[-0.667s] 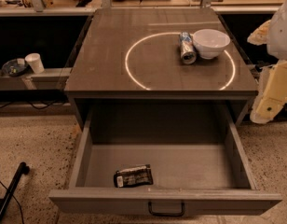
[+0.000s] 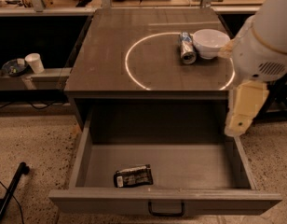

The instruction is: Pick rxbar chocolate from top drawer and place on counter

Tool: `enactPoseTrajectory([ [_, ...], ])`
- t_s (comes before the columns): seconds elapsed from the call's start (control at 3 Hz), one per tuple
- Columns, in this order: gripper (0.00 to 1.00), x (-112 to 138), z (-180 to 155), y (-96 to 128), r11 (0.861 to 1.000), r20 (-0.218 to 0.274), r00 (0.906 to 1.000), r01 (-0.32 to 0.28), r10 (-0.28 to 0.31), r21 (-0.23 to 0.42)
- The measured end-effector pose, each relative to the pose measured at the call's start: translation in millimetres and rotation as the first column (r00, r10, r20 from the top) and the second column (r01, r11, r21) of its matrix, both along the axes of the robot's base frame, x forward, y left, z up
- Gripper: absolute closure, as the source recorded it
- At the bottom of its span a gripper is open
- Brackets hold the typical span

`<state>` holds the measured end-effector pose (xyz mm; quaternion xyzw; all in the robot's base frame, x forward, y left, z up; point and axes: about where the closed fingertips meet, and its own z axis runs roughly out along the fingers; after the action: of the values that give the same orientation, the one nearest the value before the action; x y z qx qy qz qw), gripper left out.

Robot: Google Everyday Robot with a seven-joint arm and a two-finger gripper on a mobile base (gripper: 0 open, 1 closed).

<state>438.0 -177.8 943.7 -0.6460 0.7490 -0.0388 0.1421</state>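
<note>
The rxbar chocolate [image 2: 133, 176], a flat bar in a black wrapper with pale lettering, lies on the floor of the open top drawer [image 2: 164, 202], near its front left. The drawer is pulled fully out, its dark loop handle at the front. The counter [image 2: 101, 55] above it is dark grey-brown with a thin white circle. My gripper [image 2: 240, 115] hangs from the white arm at the right, above the drawer's right wall, well to the right of the bar and higher than it. It holds nothing that I can see.
A silver-blue can [image 2: 186, 47] lies on its side on the counter beside a white bowl [image 2: 210, 42], both inside the circle's right part. A white cup [image 2: 35, 62] and a dish stand on a low shelf to the left. A dark pole [image 2: 10, 190] lies on the floor at left.
My arm has swung in from the right edge and now reaches over the counter's right side, with the gripper above the drawer's right wall. The bar, can and bowl have not moved.
</note>
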Motion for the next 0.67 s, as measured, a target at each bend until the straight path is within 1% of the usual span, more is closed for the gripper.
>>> enactPoseTrajectory([
  [0.33,0.00,0,-56,68,0.989,-0.032,0.9906,-0.135,0.133,-0.059],
  [0.67,0.00,-15,-129,103,0.967,-0.179,0.9554,-0.248,0.235,-0.055],
])
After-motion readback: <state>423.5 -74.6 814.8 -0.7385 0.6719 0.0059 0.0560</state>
